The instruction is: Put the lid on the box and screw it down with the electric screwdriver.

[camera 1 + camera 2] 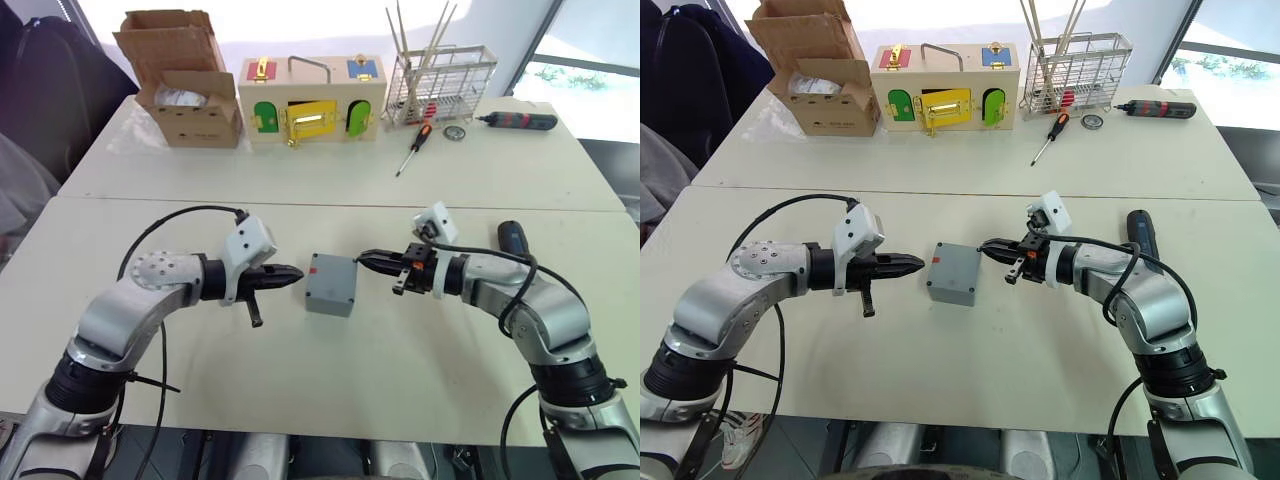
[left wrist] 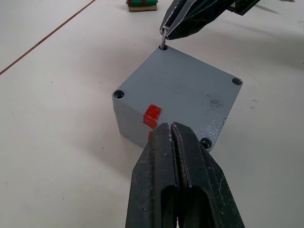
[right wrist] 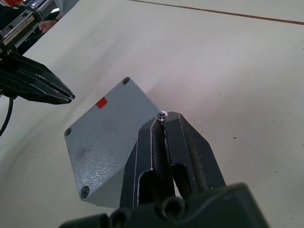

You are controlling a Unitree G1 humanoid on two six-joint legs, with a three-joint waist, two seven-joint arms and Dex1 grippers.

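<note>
The grey box (image 1: 331,284) sits mid-table with a red mark (image 2: 152,115) on the side facing my left arm. The lid (image 2: 185,92) lies flush on top of it, corner holes showing. My left gripper (image 1: 297,276) is shut and empty, its tip just short of the marked side. From the other side, my right gripper (image 1: 362,260) is shut on a small screw (image 3: 162,115), held upright over the lid's corner hole nearest that gripper. The electric screwdriver (image 1: 512,236), black with a blue band, lies on the table behind my right forearm, partly hidden.
Along the far table stand a cardboard box (image 1: 185,80), a wooden box with coloured doors (image 1: 312,100) and a wire rack (image 1: 440,85). A red-and-black manual screwdriver (image 1: 414,148) and a slim black tool (image 1: 518,121) lie near the rack. A seam splits the two tables.
</note>
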